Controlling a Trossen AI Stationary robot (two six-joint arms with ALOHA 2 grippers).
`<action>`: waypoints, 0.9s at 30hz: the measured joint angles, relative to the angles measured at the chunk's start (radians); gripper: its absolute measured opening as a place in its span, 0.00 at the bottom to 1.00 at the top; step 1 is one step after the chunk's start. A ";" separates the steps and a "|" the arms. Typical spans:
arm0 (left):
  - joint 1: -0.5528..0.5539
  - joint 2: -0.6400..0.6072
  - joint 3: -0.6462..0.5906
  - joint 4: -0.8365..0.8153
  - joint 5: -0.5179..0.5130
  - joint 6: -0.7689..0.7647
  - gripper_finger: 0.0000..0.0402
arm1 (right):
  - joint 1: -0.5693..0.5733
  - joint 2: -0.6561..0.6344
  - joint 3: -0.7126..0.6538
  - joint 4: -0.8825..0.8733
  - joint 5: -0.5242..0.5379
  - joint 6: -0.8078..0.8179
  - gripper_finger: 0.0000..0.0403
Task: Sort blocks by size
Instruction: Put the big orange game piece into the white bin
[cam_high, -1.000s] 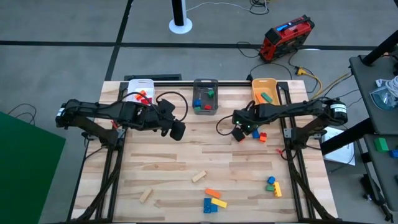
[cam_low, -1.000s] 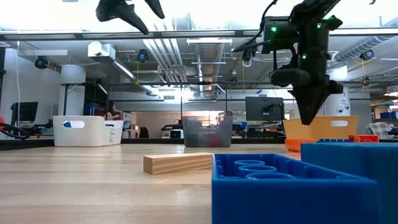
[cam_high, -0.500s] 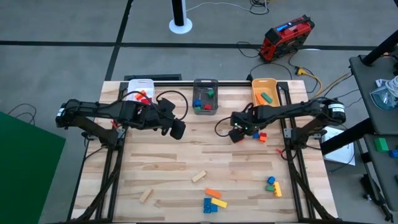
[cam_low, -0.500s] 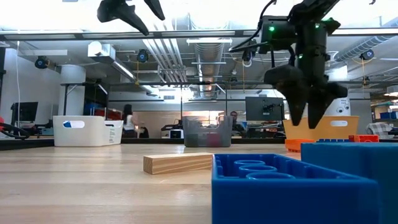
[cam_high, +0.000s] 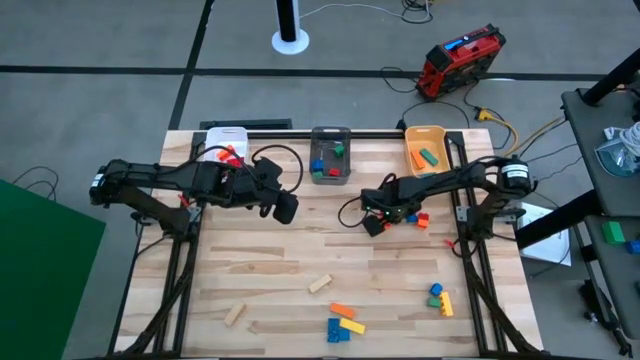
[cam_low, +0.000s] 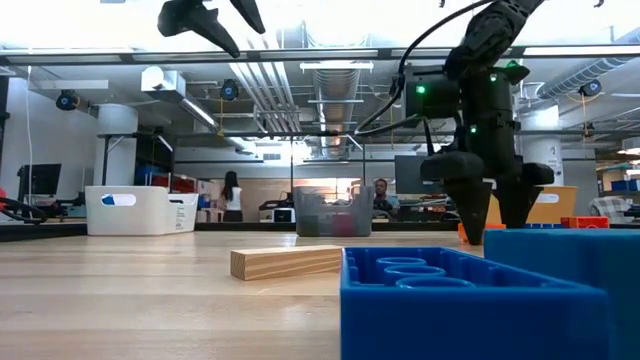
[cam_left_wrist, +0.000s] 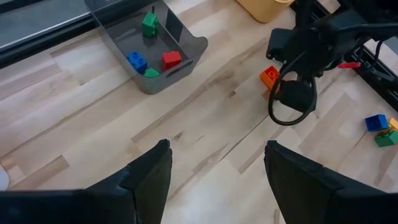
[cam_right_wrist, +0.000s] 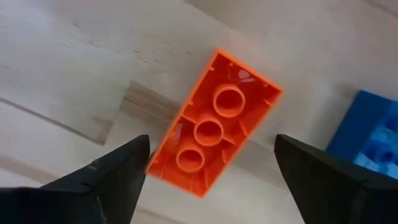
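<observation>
I judge the sort partly complete. On the surface (cam_high: 250, 270), the white bin (cam_high: 222, 143), grey bin (cam_high: 330, 166) and orange bin (cam_high: 425, 146) each hold blocks. Roughly ten blocks remain loose: a cluster (cam_high: 345, 322) near the front edge, two wooden bars, and a few beside the right end effector (cam_right_wrist: 205, 171), which hovers, fingers apart, over an upturned orange block (cam_right_wrist: 214, 121). The left end effector (cam_left_wrist: 214, 165) waits spread and empty near the white bin.
</observation>
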 joint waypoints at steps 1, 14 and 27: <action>0.000 0.000 0.000 0.000 0.000 0.000 0.58 | 0.003 0.007 0.001 0.000 0.000 -0.006 0.79; 0.000 0.000 0.000 0.003 0.001 0.132 0.58 | 0.018 -0.027 -0.002 0.032 -0.004 -0.123 0.32; -0.006 0.000 0.000 0.246 0.032 0.452 0.58 | 0.003 -0.293 -0.002 0.099 -0.305 -0.375 0.32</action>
